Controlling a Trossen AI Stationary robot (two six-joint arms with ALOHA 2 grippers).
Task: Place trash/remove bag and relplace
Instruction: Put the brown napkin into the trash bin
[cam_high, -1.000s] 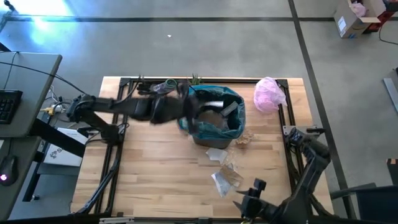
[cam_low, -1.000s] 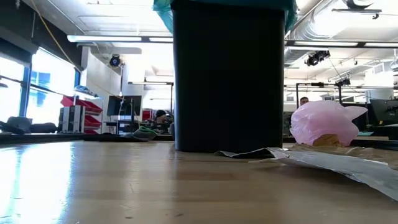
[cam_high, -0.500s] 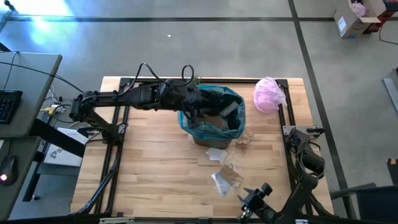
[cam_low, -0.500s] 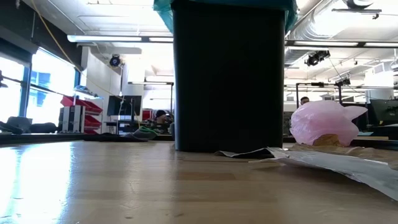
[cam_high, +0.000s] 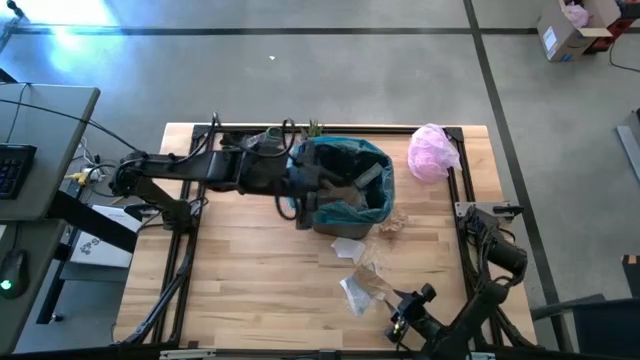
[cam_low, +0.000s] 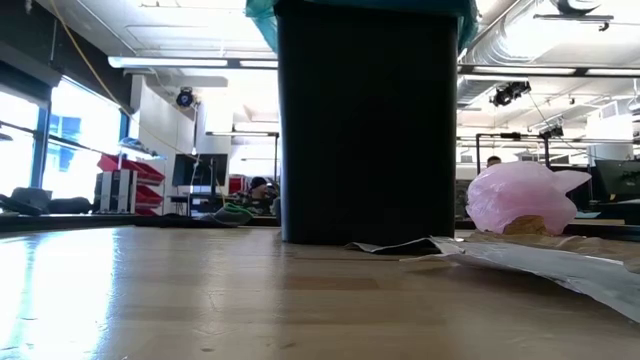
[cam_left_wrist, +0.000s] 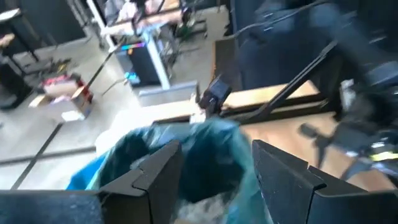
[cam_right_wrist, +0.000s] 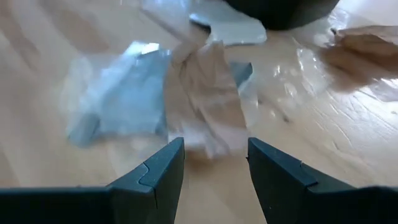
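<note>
My right gripper (cam_right_wrist: 211, 163) hangs open with nothing in it – the scraps (cam_right_wrist: 155, 93) lie dead ahead, between me and the bin (cam_high: 345, 190); my left gripper (cam_left_wrist: 214, 171), open and empty, is over the bag (cam_left_wrist: 205, 149).

My wooden table (cam_high: 240, 270) carries a black bin (cam_low: 367, 130) lined with the teal bag (cam_high: 345, 155), a pink plastic bag (cam_high: 432, 150) near the far right corner, and scattered trash (cam_high: 362, 283): paper scraps and clear wrappers lying just in front of the bin.
</note>
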